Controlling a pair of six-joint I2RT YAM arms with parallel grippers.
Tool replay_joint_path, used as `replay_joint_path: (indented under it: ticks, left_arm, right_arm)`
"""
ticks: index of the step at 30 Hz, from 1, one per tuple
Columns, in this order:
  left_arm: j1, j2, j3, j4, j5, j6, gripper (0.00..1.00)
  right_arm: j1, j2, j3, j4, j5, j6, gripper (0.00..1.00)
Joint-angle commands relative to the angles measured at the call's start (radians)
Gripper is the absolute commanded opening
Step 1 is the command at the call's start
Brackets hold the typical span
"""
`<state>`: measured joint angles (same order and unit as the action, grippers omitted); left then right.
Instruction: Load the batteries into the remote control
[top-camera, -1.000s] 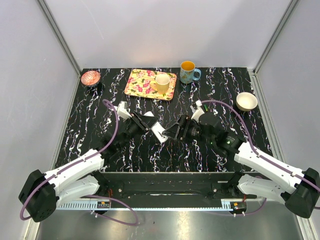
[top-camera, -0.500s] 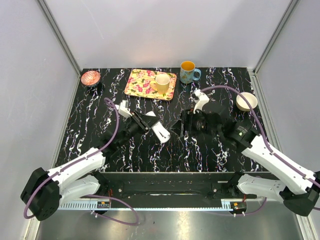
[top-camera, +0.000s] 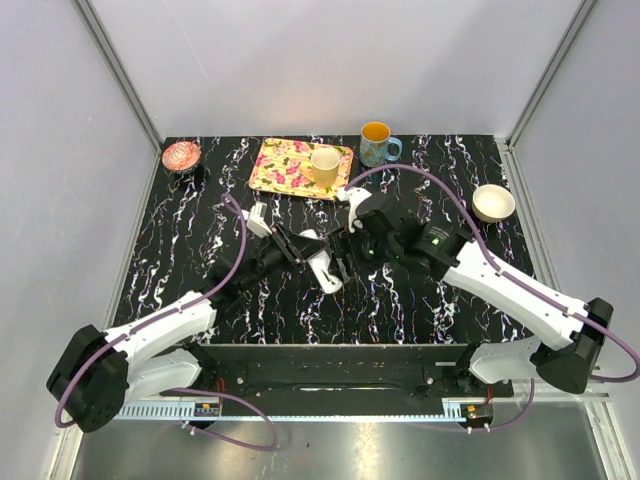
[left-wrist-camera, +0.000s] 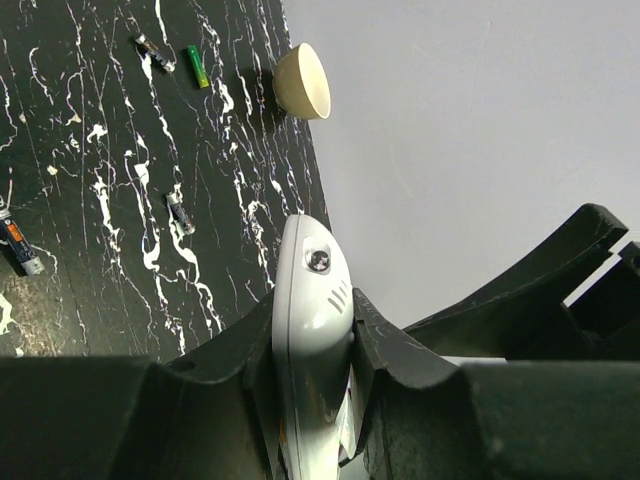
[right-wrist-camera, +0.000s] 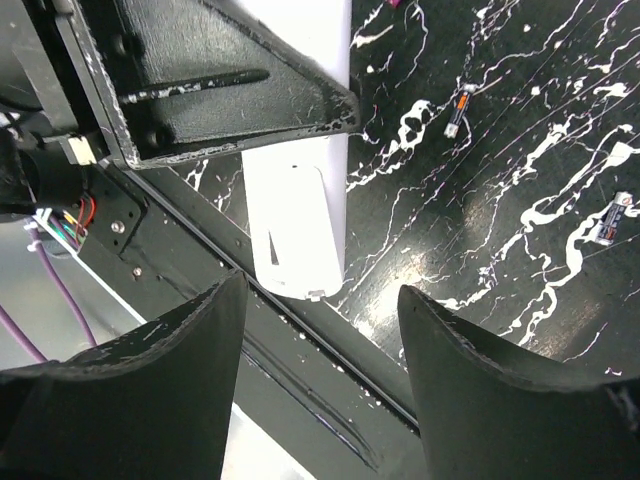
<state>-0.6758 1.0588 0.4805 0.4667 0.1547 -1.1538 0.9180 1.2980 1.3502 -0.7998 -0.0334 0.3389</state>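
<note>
The white-shelled left arm and right arm, black at the joints, each trail a looping purple cable. A small green battery lies on the table behind the right arm. The left hand and right hand are matte black, their wedge-shaped fingers scuffed pale along the edges.

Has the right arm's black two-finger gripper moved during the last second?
Yes. The right gripper has swung left: its wrist, earlier to the right of the blue mug, now lies nearer to it.

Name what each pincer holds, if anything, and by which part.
Left pincer clamps the remote control across its sides, one end protruding. Right pincer holds nothing.
</note>
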Motion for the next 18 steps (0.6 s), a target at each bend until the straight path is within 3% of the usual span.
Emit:
replay_joint_path:
  ticks: [1, 18]
  left_arm:
    - [0.005, 0.003, 0.038, 0.069, 0.032, -0.007, 0.0]
    - [0.005, 0.017, 0.047, 0.101, 0.068, -0.021, 0.0]
  right_arm:
    - [0.027, 0.021, 0.021, 0.007, 0.029, -0.028, 0.7]
    - [0.041, 0.061, -0.023, 0.057, -0.013, -0.044, 0.63]
